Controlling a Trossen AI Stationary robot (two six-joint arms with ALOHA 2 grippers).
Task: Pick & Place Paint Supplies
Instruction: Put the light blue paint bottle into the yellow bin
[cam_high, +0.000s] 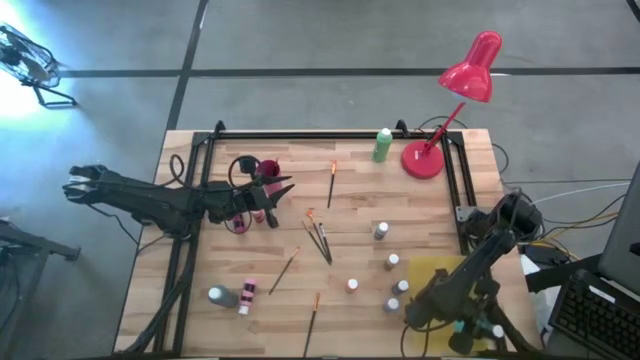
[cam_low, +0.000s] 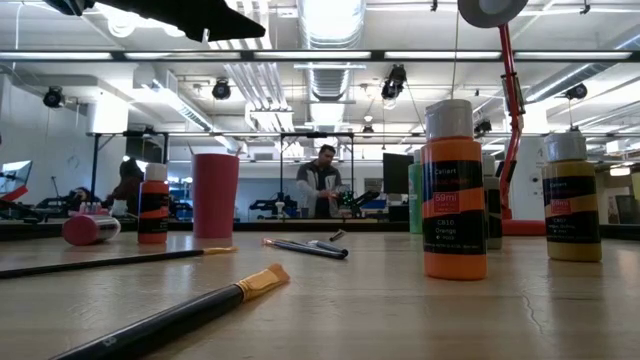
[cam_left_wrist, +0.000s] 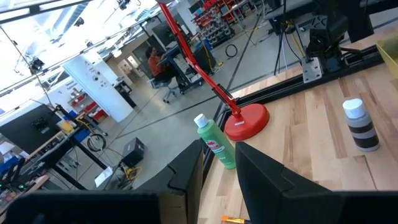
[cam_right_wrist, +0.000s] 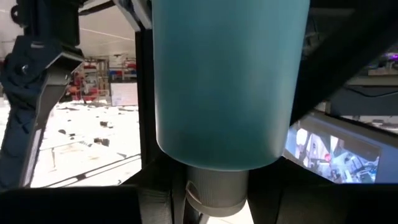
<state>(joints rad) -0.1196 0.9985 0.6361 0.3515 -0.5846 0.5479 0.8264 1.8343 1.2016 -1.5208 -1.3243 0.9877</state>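
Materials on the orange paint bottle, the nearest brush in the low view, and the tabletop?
Orange paint bottle: likely plastic, glossy body with printed label, matte white cap. Nearest paintbrush: dark glossy handle, probably lacquered wood, pale bristles. Table: light wood, visible plank seams and grain, satin finish.

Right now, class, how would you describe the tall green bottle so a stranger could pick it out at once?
Find the red lamp standing at the table's far edge, right of centre. Just to the left of its round base stands the green bottle, upright and apart from the base. It is taller than the small paint bottles nearer the table's middle, and the only green one with a white cap.
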